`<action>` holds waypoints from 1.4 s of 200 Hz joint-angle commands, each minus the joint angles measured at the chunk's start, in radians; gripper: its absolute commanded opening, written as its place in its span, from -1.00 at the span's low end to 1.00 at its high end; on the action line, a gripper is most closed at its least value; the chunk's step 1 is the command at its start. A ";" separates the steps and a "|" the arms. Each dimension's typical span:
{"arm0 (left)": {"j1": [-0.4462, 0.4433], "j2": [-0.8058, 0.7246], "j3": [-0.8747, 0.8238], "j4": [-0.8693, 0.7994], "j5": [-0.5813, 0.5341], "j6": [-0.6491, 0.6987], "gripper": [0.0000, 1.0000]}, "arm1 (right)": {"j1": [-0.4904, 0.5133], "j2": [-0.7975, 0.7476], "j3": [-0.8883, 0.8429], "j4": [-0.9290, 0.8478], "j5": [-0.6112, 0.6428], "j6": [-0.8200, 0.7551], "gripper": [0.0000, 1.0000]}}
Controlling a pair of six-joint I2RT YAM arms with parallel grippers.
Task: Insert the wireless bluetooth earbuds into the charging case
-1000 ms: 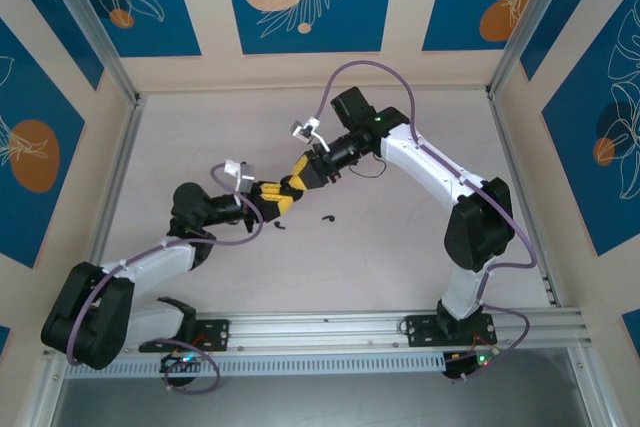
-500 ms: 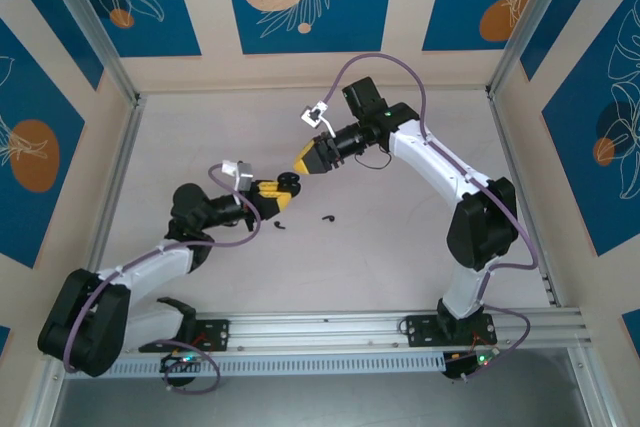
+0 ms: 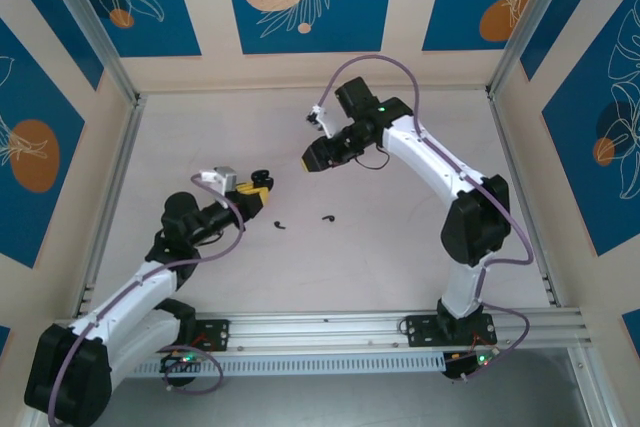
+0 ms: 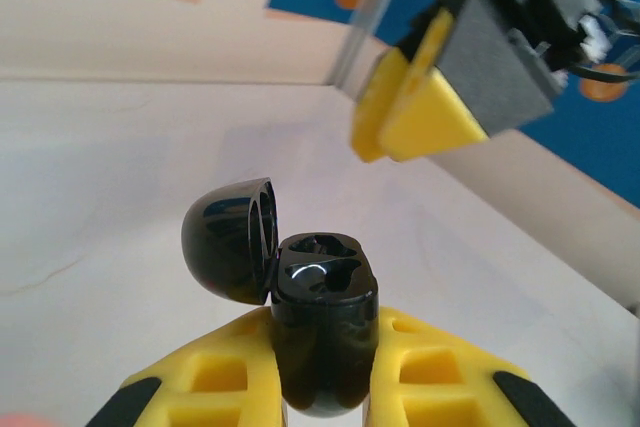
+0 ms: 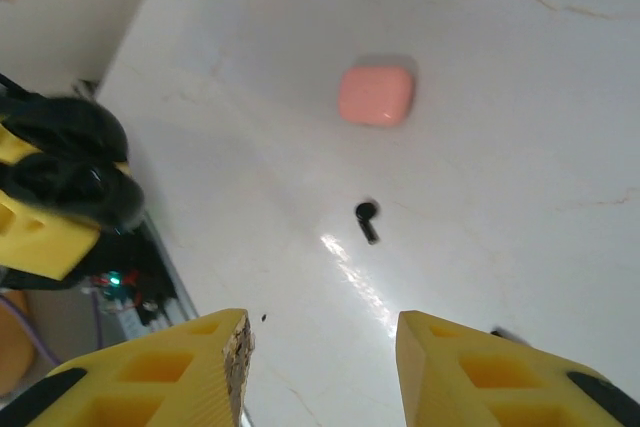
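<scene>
The black charging case [image 4: 325, 332] stands upright between the yellow fingers of my left gripper [image 4: 322, 347], which is shut on it. Its lid [image 4: 228, 240] is swung open to the left, showing two empty sockets. From above, the left gripper [image 3: 256, 189] holds the case left of the table's middle. Two black earbuds [image 3: 279, 225] [image 3: 327, 217] lie on the table in front of it. My right gripper [image 3: 314, 158] hovers open farther back, nothing between its fingers. In the right wrist view one earbud [image 5: 366, 219] lies beyond the open right gripper [image 5: 320, 367].
A pink rounded-square case [image 5: 376, 95] lies on the white table [image 3: 400, 237] beyond the earbud in the right wrist view. Patterned walls and metal posts [image 3: 510, 47] ring the table. A rail [image 3: 330, 327] runs along the near edge.
The right gripper let go of the case, opened and pulled back toward the rear. The left arm drew back to the left with the case, whose lid now stands open.
</scene>
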 commanded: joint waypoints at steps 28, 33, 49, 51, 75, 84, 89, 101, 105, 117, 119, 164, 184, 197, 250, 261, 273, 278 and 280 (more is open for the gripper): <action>0.107 -0.118 -0.019 -0.223 -0.142 -0.061 -0.95 | 0.115 0.220 0.186 -0.159 0.143 -0.177 -0.16; 0.117 -0.131 -0.017 -0.249 -0.151 -0.064 -0.96 | 0.123 0.241 0.202 -0.164 0.149 -0.190 -0.16; 0.157 -0.169 -0.017 -0.299 -0.163 -0.074 -0.96 | 0.153 0.296 0.240 -0.167 0.168 -0.227 -0.17; 0.163 -0.175 -0.016 -0.307 -0.166 -0.076 -0.97 | 0.155 0.302 0.243 -0.167 0.171 -0.231 -0.16; 0.224 -0.227 -0.013 -0.383 -0.187 -0.092 -0.98 | 0.189 0.382 0.303 -0.184 0.202 -0.264 -0.19; 0.243 -0.242 -0.011 -0.408 -0.189 -0.094 -0.98 | 0.202 0.411 0.327 -0.196 0.215 -0.275 -0.20; 0.254 -0.248 -0.010 -0.416 -0.185 -0.093 -0.98 | 0.208 0.426 0.337 -0.201 0.225 -0.279 -0.20; 0.278 -0.259 -0.009 -0.435 -0.182 -0.102 -0.98 | 0.223 0.458 0.359 -0.207 0.245 -0.289 -0.21; 0.287 -0.261 -0.009 -0.438 -0.180 -0.104 -0.98 | 0.229 0.467 0.365 -0.209 0.251 -0.293 -0.22; 0.305 -0.264 -0.008 -0.449 -0.170 -0.108 -0.99 | 0.245 0.493 0.383 -0.217 0.271 -0.305 -0.23; 0.307 -0.264 -0.006 -0.451 -0.168 -0.108 -0.98 | 0.247 0.497 0.386 -0.218 0.273 -0.307 -0.22; 0.327 -0.271 0.006 -0.483 -0.168 -0.100 -0.99 | 0.295 0.559 0.424 -0.241 0.324 -0.340 -0.28; 0.328 -0.269 0.008 -0.488 -0.169 -0.097 -0.99 | 0.308 0.570 0.425 -0.243 0.333 -0.342 -0.30; 0.329 -0.271 0.008 -0.490 -0.168 -0.097 -0.98 | 0.313 0.582 0.429 -0.245 0.343 -0.342 -0.30; 0.329 -0.271 0.006 -0.484 -0.164 -0.099 -0.98 | 0.328 0.616 0.450 -0.254 0.353 -0.339 -0.34; 0.330 -0.271 0.006 -0.484 -0.162 -0.099 -0.98 | 0.329 0.624 0.455 -0.259 0.359 -0.340 -0.35; 0.329 -0.271 0.006 -0.482 -0.162 -0.099 -0.98 | 0.331 0.627 0.454 -0.260 0.368 -0.340 -0.36; 0.330 -0.271 0.006 -0.482 -0.162 -0.099 -0.98 | 0.331 0.629 0.453 -0.260 0.374 -0.339 -0.36; 0.329 -0.271 0.006 -0.482 -0.162 -0.099 -0.98 | 0.332 0.630 0.453 -0.261 0.375 -0.339 -0.36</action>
